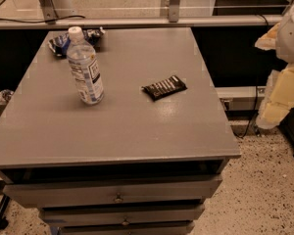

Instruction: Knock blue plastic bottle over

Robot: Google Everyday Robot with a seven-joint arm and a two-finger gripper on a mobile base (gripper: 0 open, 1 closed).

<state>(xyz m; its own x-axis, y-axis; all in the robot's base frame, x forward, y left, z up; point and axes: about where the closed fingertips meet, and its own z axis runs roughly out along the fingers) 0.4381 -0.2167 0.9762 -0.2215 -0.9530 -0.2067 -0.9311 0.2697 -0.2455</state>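
Blue plastic bottle (85, 70) stood on its base on the left part of the grey tabletop (122, 129), not knocked over. White cap (75, 32) was on top. Its white-and-blue label (88, 67) with black print faced the camera. The bottle looked slightly leaned, top toward the left, in this view. Nothing touched it.

Foil snack bag (63, 43), blue and silver, lay just behind the bottle at the far left corner of the tabletop and was partly hidden by the bottle's neck. Black candy-bar wrapper (164, 87) lay flat near the tabletop's middle, to the right of the bottle and well apart from it.

End effector (283, 94) showed as white and pale yellow parts at the right edge of the frame. It hung off the tabletop's right side, above the speckled floor (264, 190), and was partly cut off by the frame. It was far from the bottle, with the wrapper between them. It was open. It held nothing that could be seen.

Drawers (115, 192) with small knobs sat under the tabletop at the front.
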